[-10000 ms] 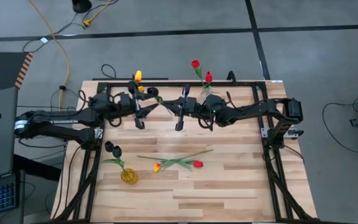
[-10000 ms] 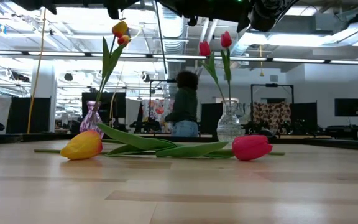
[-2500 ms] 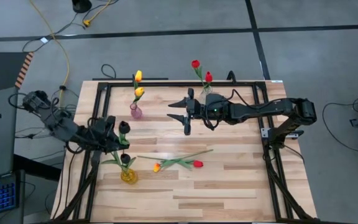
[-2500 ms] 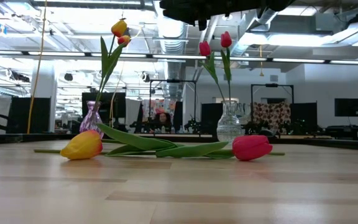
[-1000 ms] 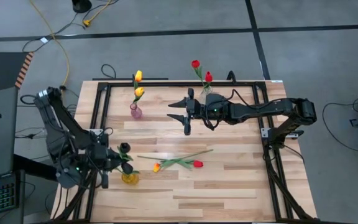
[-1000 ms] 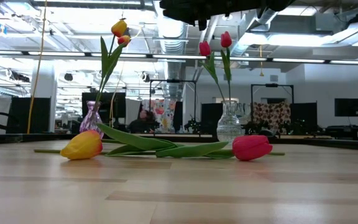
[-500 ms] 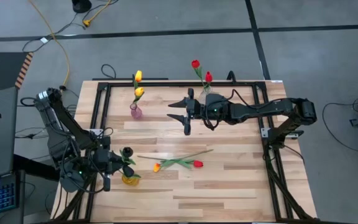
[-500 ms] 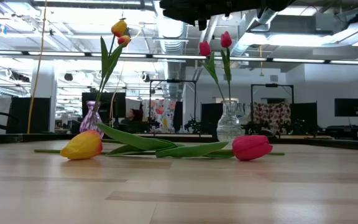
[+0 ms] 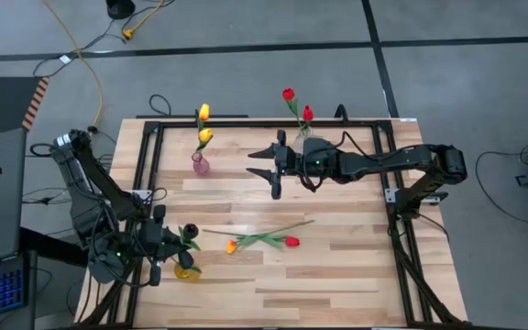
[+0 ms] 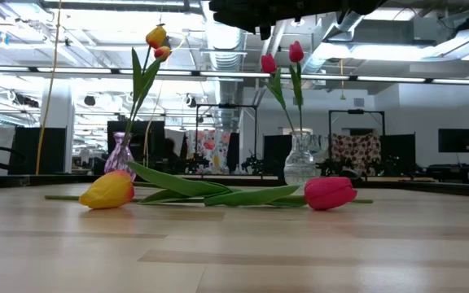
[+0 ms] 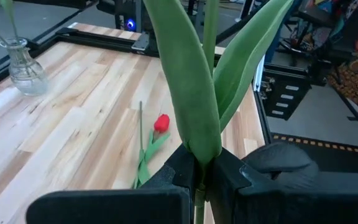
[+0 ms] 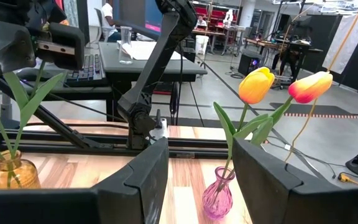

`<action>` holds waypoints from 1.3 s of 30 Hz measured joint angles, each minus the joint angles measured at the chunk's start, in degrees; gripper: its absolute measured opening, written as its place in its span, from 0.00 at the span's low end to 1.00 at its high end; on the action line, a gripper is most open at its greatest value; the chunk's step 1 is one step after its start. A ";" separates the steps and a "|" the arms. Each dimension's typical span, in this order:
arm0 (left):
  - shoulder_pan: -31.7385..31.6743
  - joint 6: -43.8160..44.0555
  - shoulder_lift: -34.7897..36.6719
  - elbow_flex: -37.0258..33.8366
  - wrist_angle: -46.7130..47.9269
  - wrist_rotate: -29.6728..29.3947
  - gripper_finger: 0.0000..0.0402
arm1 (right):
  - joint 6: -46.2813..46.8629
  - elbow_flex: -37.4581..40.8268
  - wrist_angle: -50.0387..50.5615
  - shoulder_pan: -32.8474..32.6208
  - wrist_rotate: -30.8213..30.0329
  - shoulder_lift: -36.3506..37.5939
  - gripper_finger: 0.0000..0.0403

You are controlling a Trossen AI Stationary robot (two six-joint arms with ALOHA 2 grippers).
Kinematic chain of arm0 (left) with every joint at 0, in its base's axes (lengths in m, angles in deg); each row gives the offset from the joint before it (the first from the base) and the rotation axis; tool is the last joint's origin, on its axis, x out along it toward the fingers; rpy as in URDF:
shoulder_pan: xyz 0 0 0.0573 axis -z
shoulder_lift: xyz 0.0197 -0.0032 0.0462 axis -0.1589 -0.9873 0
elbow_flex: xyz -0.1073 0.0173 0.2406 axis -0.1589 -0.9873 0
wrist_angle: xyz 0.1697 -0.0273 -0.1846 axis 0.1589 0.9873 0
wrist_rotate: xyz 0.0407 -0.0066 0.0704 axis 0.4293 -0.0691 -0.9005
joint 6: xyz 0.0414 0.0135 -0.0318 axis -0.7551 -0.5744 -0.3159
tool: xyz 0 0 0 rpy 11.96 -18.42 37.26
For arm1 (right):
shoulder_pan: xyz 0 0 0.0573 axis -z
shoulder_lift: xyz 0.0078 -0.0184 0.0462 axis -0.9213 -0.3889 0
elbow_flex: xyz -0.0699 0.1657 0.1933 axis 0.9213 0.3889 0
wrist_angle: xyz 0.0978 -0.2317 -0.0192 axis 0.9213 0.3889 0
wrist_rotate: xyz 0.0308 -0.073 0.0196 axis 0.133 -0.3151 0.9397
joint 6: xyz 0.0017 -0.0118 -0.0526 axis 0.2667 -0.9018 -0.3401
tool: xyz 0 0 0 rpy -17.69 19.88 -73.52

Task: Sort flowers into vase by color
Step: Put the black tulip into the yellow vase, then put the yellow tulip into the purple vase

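A dark tulip (image 9: 190, 231) was pinched by its stem in the left gripper (image 11: 199, 175) over the amber vase (image 9: 186, 269) at the table's (image 9: 337, 266) near-left corner. The right gripper (image 9: 266, 173) was parked mid-table, fingers spread, nothing between them.

Table (image 9: 337, 266): three vases — far left (image 9: 200, 165), far centre (image 9: 302, 134), near left (image 9: 187, 267). Two tulips (image 9: 262, 239) lying between, mid-table.

Left fingers (image 11: 202, 174) pinched; right fingers (image 12: 194, 180) apart.
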 joint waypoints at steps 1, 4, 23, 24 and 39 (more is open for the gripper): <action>0.00 -0.33 0.00 0.00 0.00 0.00 0.02 | -0.02 0.00 0.00 0.02 0.00 0.00 0.51; 0.00 -0.76 0.01 0.00 -0.03 -0.01 0.02 | -0.02 0.00 0.00 0.00 0.00 0.00 0.51; -0.02 -0.04 2.95 0.03 -0.57 9.83 0.29 | -0.01 0.00 -0.01 0.01 0.00 0.00 0.51; -0.02 -0.09 3.36 0.04 -0.55 9.83 0.29 | -0.02 0.00 -0.02 0.01 0.01 0.00 0.51; -0.02 -1.20 11.31 0.04 -0.52 11.98 0.29 | -0.02 0.00 -0.02 0.01 0.01 0.00 0.51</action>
